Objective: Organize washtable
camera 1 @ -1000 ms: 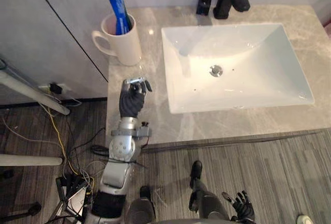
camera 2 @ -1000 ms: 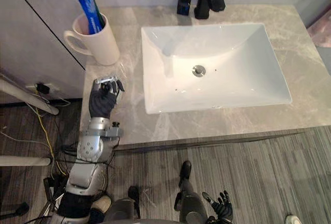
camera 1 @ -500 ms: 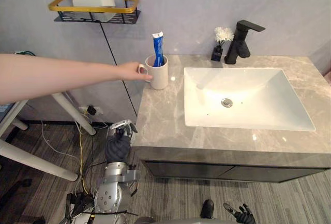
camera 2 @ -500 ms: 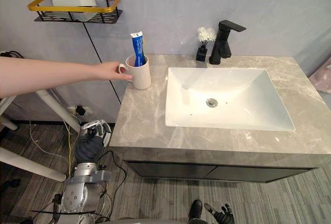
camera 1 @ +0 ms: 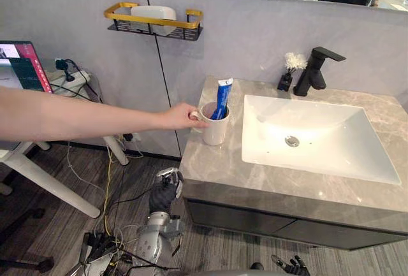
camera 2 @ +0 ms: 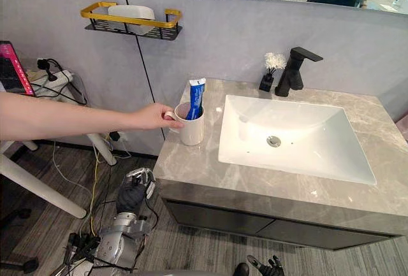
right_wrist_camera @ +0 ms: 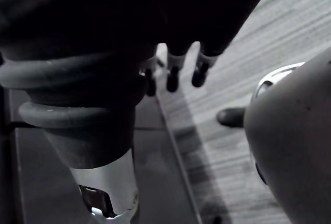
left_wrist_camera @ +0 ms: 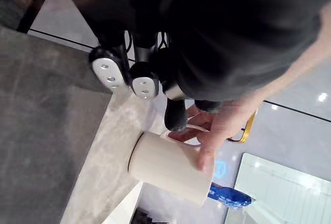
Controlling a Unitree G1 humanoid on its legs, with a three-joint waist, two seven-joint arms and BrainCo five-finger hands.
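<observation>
In the left eye view: a white cup [camera 1: 215,125], upright on the grey washtable [camera 1: 217,167], near the left edge and just beside the white sink [camera 1: 319,137]. Handle turned to the left. Inside it, a blue toothpaste tube [camera 1: 222,97], long way up, leaning a little, flat end on top. At the handle, a person's hand [camera 1: 178,116] (arm reaching in from the left). Behind the sink, a black tap [camera 1: 317,71] and a small dark vase of white flowers [camera 1: 290,72]. Up on the wall, a gold shelf [camera 1: 153,21]. Down low, off the table's left front corner, the left hand [camera 1: 167,187], curled up and holding nothing. At the bottom edge, the right hand [camera 1: 292,266], spread apart.

In the right eye view: same things, same places. Print on the tube too small to read.

In the left wrist view: past the bent fingers [left_wrist_camera: 106,71], the cup with the person's hand on its handle, blue tube poking out of its mouth.

In the right wrist view: fingers [right_wrist_camera: 173,74] hanging straight over the grey striped floor [right_wrist_camera: 289,27].
</observation>
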